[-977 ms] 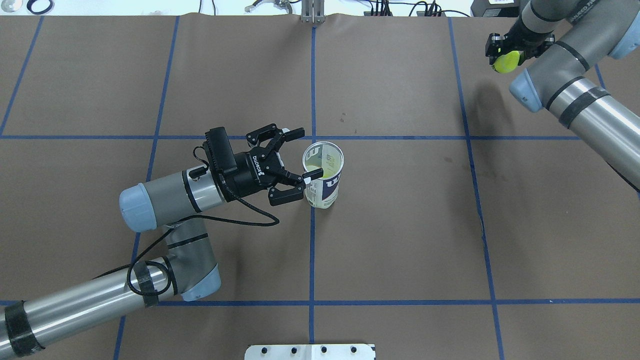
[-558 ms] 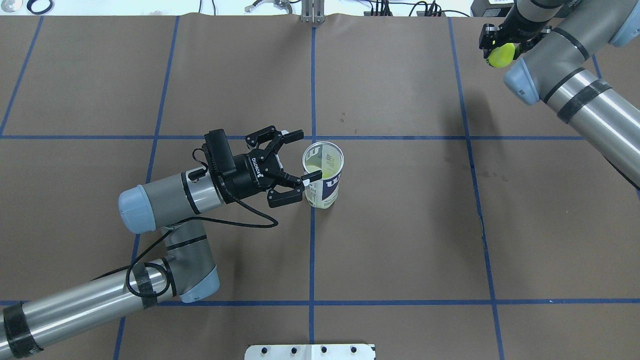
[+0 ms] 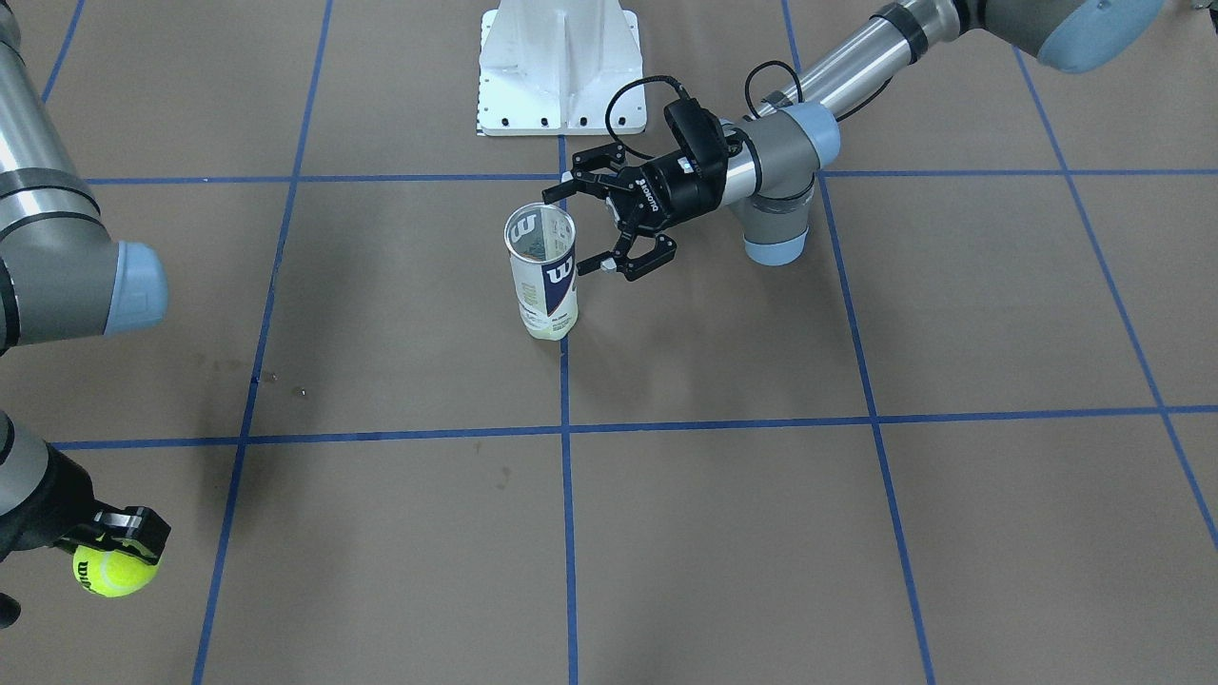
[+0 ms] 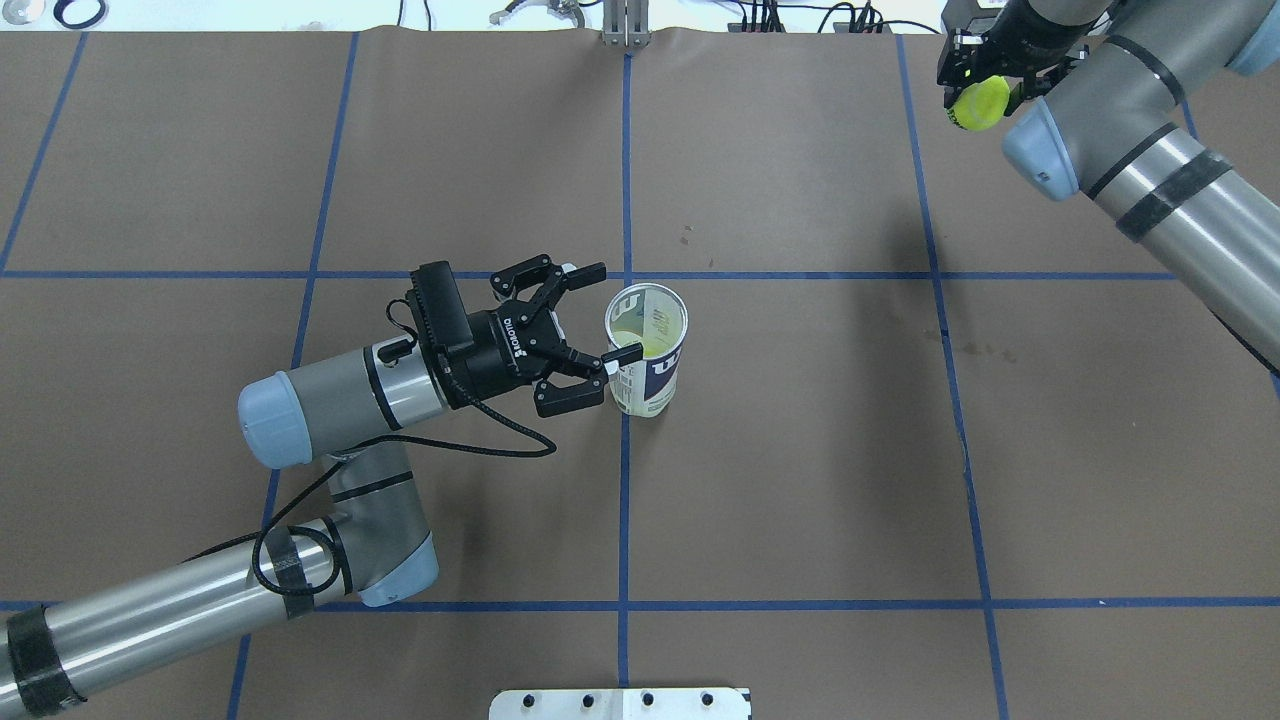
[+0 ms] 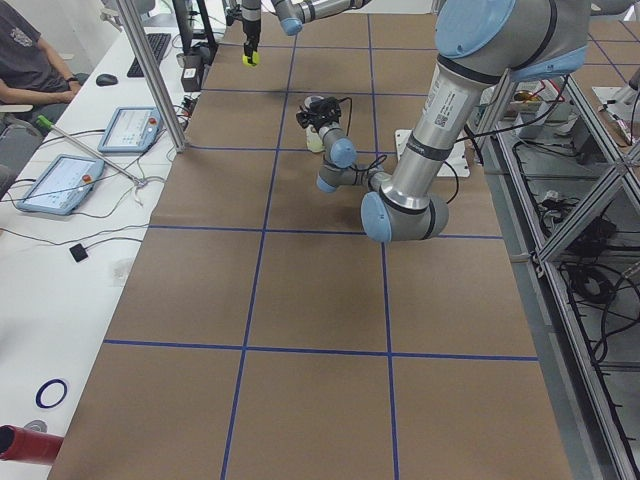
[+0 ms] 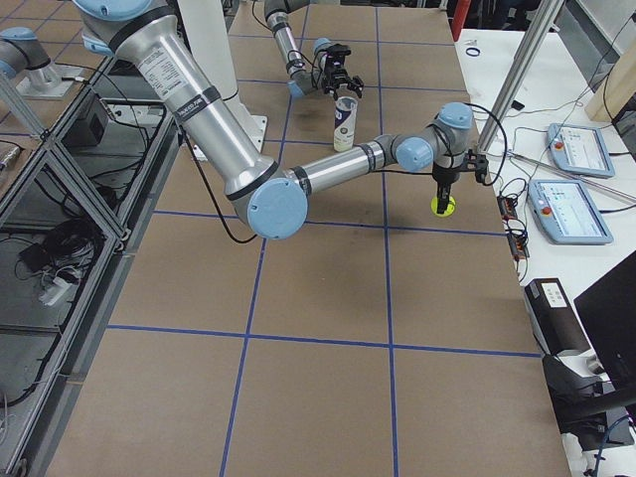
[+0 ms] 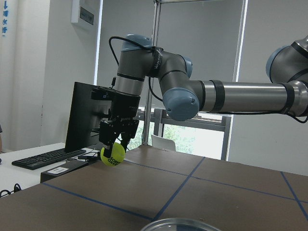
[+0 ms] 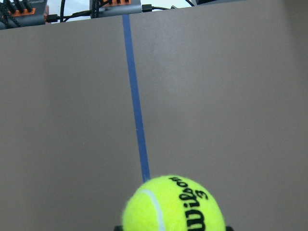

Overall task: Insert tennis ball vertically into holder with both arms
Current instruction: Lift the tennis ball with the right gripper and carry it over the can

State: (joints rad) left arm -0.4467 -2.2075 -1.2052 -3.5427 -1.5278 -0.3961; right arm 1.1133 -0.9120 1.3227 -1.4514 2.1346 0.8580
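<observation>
The holder (image 4: pixel 647 350) stands upright near the table's middle, a clear can with a navy and white label and an open top; it also shows in the front view (image 3: pixel 543 276). Something yellow-green lies at its bottom. My left gripper (image 4: pixel 612 312) is open beside the holder, with one fingertip (image 4: pixel 628 350) over its rim; in the front view the gripper (image 3: pixel 571 230) is at the holder's right. My right gripper (image 4: pixel 985 75) is shut on a yellow tennis ball (image 4: pixel 978 103) above the far right corner. The ball also shows in the front view (image 3: pixel 111 571) and the right wrist view (image 8: pixel 173 204).
The white base plate (image 3: pixel 559 67) sits at the robot's edge of the table. Blue tape lines (image 4: pixel 625 180) divide the brown table cover. A side table with tablets (image 5: pixel 62 182) and a seated person (image 5: pixel 25 60) lies beyond the far edge.
My right arm has carried the tennis ball farther away and a little toward the table's middle. The left gripper and the holder have stayed in place.
</observation>
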